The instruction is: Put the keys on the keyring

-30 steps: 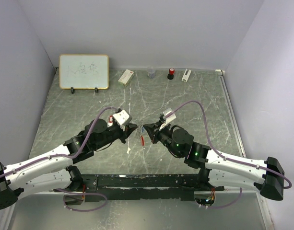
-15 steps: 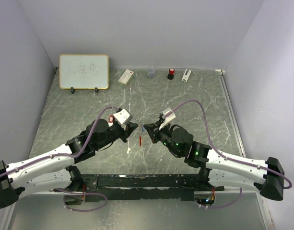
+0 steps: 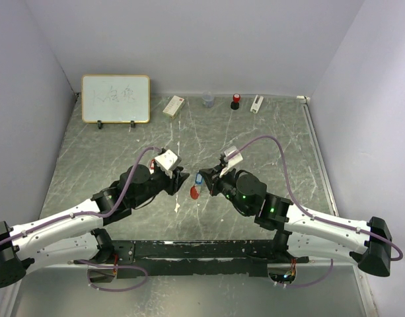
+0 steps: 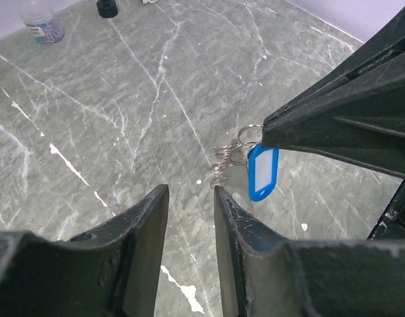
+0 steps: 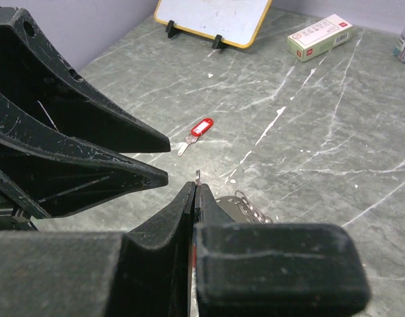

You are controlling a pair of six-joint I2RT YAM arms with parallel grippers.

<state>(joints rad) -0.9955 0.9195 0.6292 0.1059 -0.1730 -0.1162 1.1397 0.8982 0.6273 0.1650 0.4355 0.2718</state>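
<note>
Right claw [image 5: 194,187] clamps the keyring [image 4: 223,158]; left claw [image 4: 191,193] stands apart above the grey-green veined table [image 3: 268,139], pale walls [image 3: 189,39] around.

The blue key's [image 4: 262,173] head looks glossy plastic, the keyring [image 4: 226,157] shiny metal, the table [image 4: 123,99] veined stone.

This is a robotics lab test cell. Plain pale lavender walls [image 3: 189,39] close in a grey-green marble-patterned tabletop [image 3: 268,132] on three sides. A white-and-black left robot arm [image 3: 63,224] and its right twin [image 3: 321,224] are bolted to a black metal rail [image 3: 189,249] at the near edge. Props line the back wall (all small): a yellow-framed whiteboard [image 3: 115,98] on feet, a pale cardboard box with a red label [image 3: 174,105] and a clear plastic jar [image 3: 208,100].
</note>
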